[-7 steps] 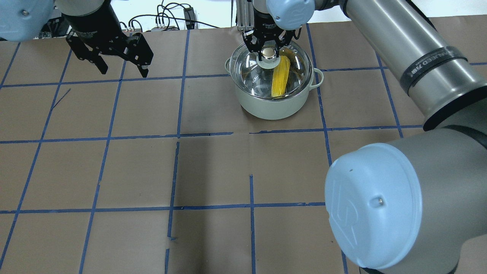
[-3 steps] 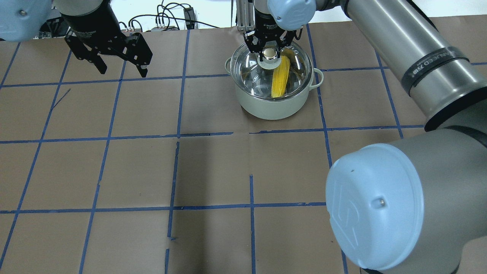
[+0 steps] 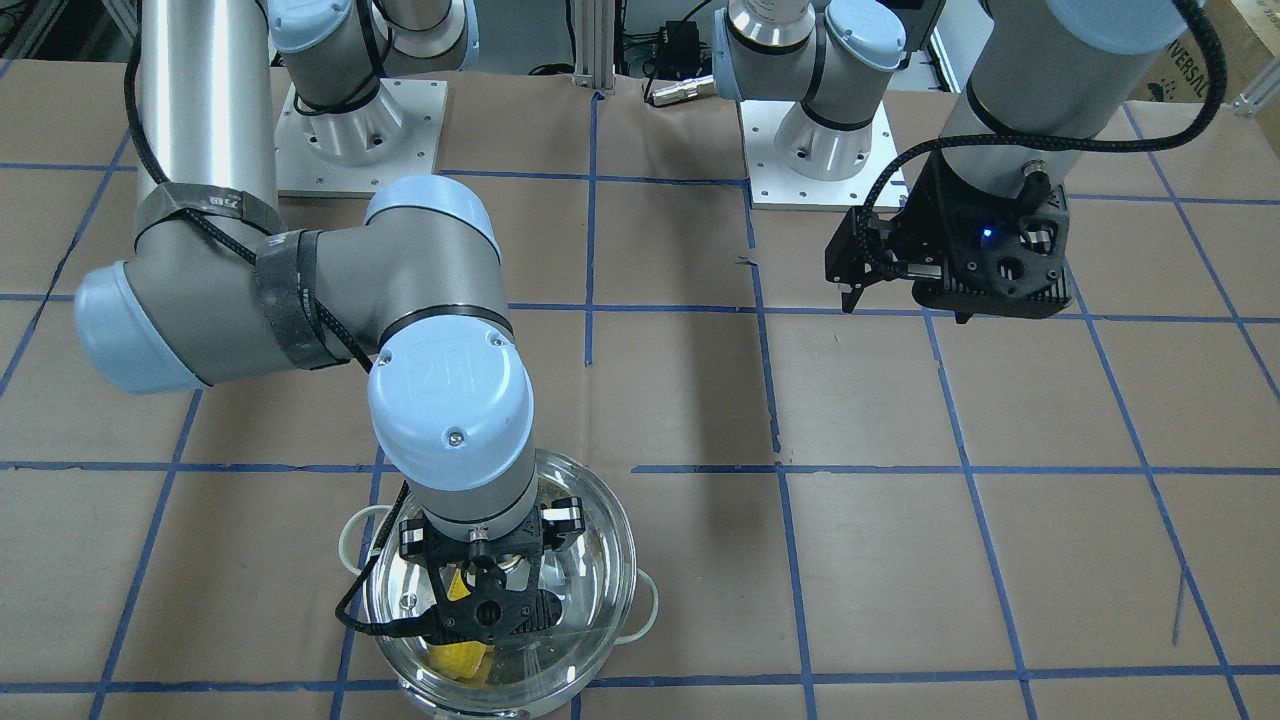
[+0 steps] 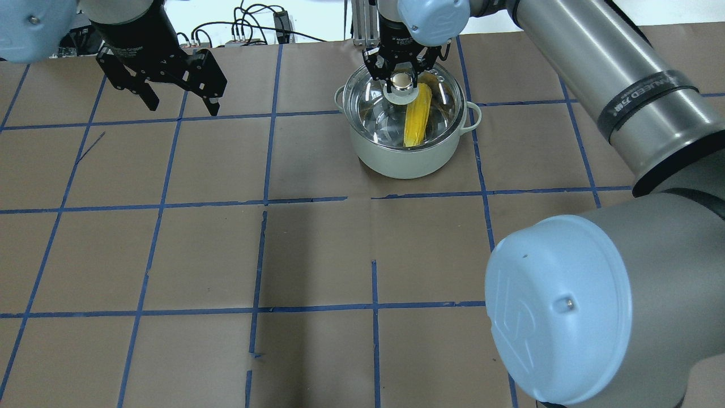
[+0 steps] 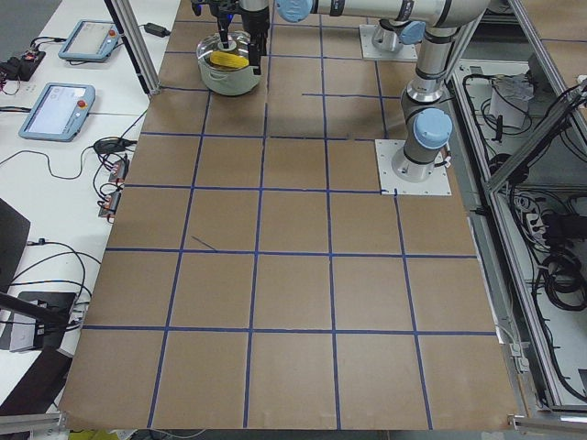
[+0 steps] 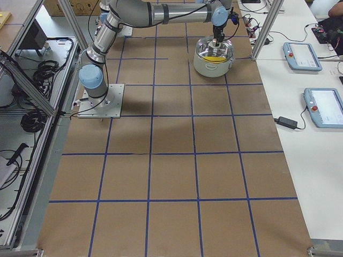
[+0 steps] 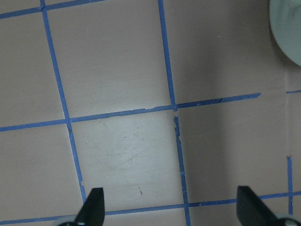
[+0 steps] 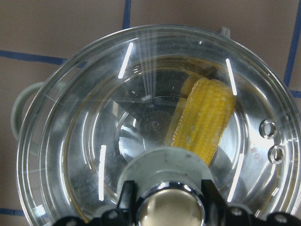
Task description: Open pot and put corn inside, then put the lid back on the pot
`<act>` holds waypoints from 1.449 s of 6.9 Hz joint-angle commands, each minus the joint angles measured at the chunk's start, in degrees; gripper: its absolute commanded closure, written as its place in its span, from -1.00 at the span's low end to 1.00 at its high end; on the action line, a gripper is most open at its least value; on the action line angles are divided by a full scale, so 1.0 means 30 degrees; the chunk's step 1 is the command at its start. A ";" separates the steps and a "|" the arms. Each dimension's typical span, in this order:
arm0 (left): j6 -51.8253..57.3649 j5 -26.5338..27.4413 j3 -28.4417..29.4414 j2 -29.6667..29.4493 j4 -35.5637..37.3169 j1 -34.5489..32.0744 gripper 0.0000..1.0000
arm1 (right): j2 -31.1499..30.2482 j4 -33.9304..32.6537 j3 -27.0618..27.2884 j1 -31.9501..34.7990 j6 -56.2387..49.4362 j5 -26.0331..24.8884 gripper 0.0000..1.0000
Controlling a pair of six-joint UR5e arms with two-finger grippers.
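Note:
The pot [image 4: 405,161] stands at the table's far side, pale green outside and shiny inside, with pale looped handles [image 4: 474,116]. The yellow corn [image 4: 417,116] lies inside it, seen through the clear glass lid [image 4: 374,107], which sits on the pot's rim. My right gripper [image 4: 401,81] comes straight down and is shut on the lid's knob [image 8: 169,207]. In the right wrist view the corn [image 8: 207,117] shows under the lid [image 8: 117,122]. My left gripper [image 4: 184,105] hangs open and empty above the table, far left of the pot. Its fingertips [image 7: 94,205] frame bare paper.
The table is brown paper with a blue tape grid [image 4: 266,201]. Cables and boxes [image 4: 255,28] lie beyond the far edge. The right arm's elbow [image 4: 566,306] fills the near right of the overhead view. The pot's wall [image 7: 288,26] shows at the left wrist view's top right corner.
The lid's knob and my right gripper have shifted only a few pixels; the lid stays on the pot. The left gripper has barely moved.

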 commanded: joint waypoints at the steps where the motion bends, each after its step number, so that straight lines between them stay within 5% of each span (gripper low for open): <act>1: 0.0000 0.0016 0.0008 0.0021 0.0000 0.0000 -1.00 | -0.0019 0.0120 0.0016 0.0003 0.0003 0.0008 0.83; 4: 0.0000 0.0016 -0.0079 0.0050 0.0000 0.0000 -1.00 | 0.0010 0.0120 -0.0071 -0.0055 -0.0026 0.0153 0.69; 5: 0.0000 0.0016 -0.0080 0.0051 0.0000 0.0000 -1.00 | 0.0010 0.0178 -0.0217 -0.0171 -0.0316 0.0271 -0.64; 6: 0.0000 0.0016 -0.0109 0.0051 0.0000 0.0000 -1.00 | -0.0135 0.0179 -0.0741 -0.0549 -0.0319 0.0359 -0.99; 10: 0.0000 0.0016 -0.0109 0.0080 0.0000 0.0000 -1.00 | -0.1301 0.2979 -0.2294 -0.0845 -0.0725 0.0272 -0.99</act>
